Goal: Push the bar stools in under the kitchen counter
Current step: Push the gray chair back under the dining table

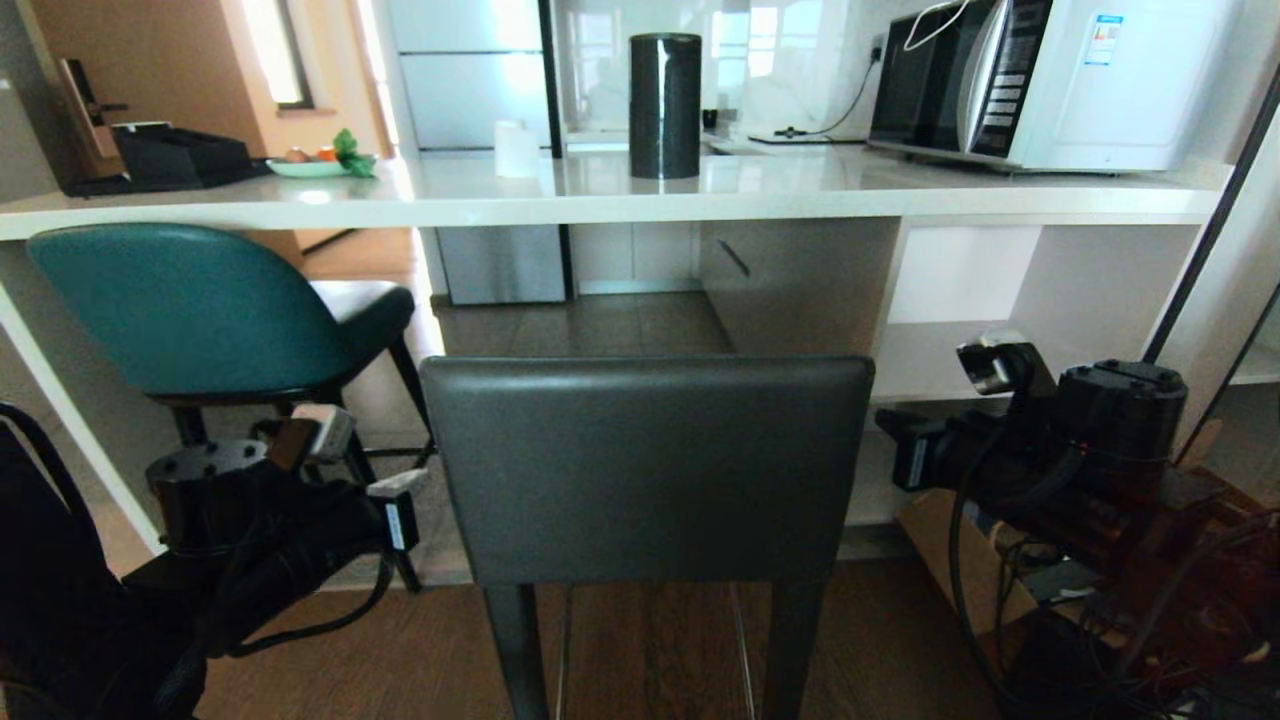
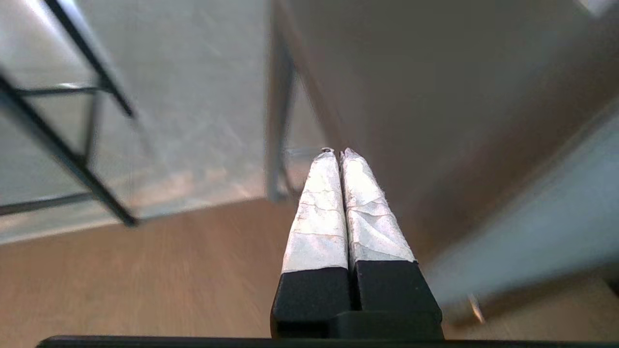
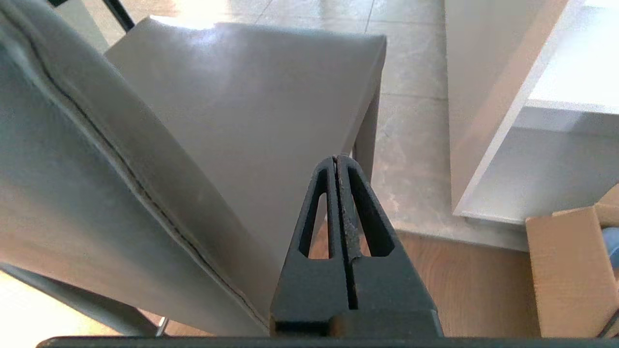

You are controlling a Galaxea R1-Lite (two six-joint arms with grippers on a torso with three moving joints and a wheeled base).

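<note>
Squarely in front of the robot stands the dark grey stool (image 1: 647,470), its rectangular back facing the camera and its seat still on the near side of the kitchen counter (image 1: 600,200), not under the slab. To its left the teal stool (image 1: 190,310) sits partly beneath the white top, thin black legs splayed on the pale tile. Flanking the grey back are both arms: the left gripper (image 2: 337,157) hangs low beside the stool's left edge with its taped fingers pressed together, holding nothing, and the right gripper (image 3: 337,159) is likewise closed and empty, just beside the stool's right side (whether it touches the leather cannot be told). On the counter rest a black cylinder (image 1: 664,105), a microwave (image 1: 1040,80) and a small plate (image 1: 310,165). White open shelves (image 1: 1000,350) stand at right, a cardboard box (image 3: 570,270) below them, on a wooden floor (image 1: 400,660).
</note>
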